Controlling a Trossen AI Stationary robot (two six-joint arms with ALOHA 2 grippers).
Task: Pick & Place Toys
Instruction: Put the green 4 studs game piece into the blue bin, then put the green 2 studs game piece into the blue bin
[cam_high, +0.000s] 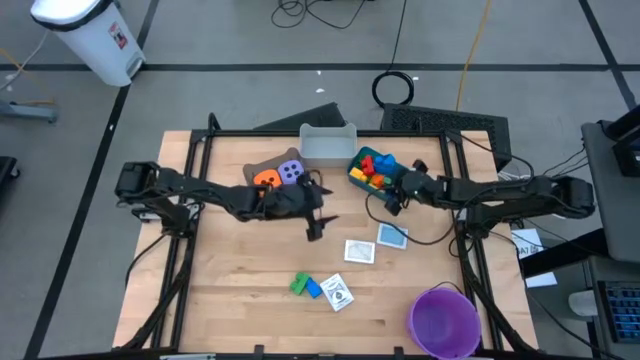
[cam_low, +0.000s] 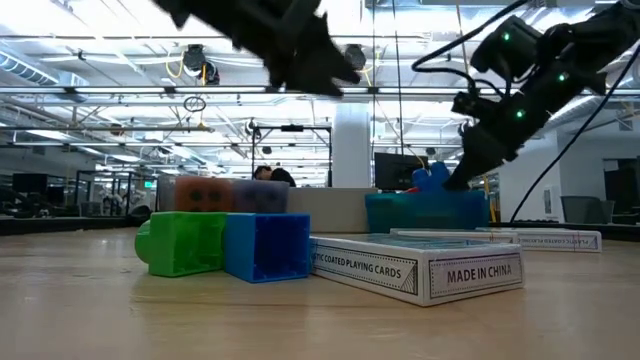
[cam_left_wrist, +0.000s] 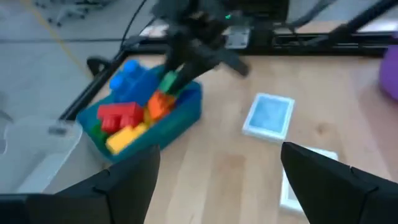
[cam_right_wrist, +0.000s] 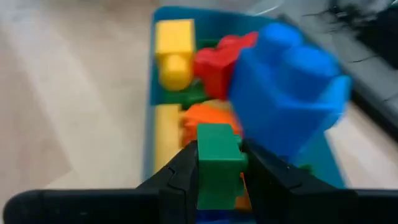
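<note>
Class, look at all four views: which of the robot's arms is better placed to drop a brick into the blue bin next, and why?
The right. Its gripper is shut on a green brick at the blue bin. The left gripper hovers open and empty mid-table, farther from the bin.

My own fingers (cam_right_wrist: 180, 177) grip the sides of the green brick (cam_right_wrist: 217, 165) I clamp.
</note>
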